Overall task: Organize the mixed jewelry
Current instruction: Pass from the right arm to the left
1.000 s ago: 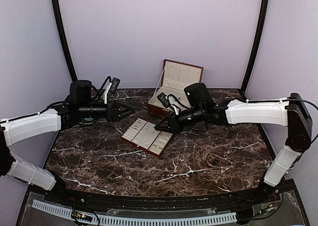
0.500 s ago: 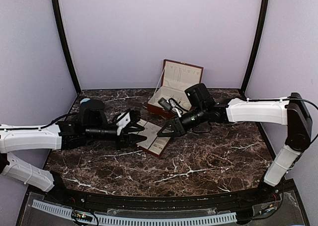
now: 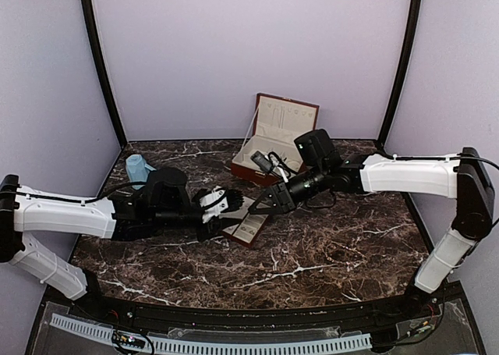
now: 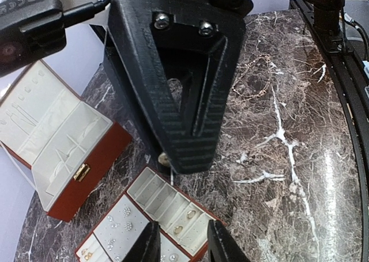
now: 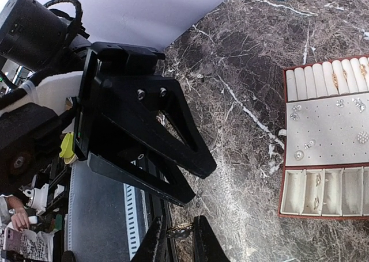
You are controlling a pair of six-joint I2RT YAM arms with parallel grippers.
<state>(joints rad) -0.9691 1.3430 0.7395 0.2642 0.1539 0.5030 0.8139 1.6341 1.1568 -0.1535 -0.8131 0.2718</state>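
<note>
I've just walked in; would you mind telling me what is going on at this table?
Two robot arms are sorting jewelry. The left pincer, open, hovers over the near edge of the flat tray, which holds small studs and rings. The right pincer points mostly sideways, toward the left one, above the tray; whether it grips a piece is unclear. A gold chain lies loose on the table, and the hinged box stands open nearby.

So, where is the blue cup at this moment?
In the top view, the blue cup sits at the far left of the table, just behind the left arm and well left of the open red-brown box.
</note>
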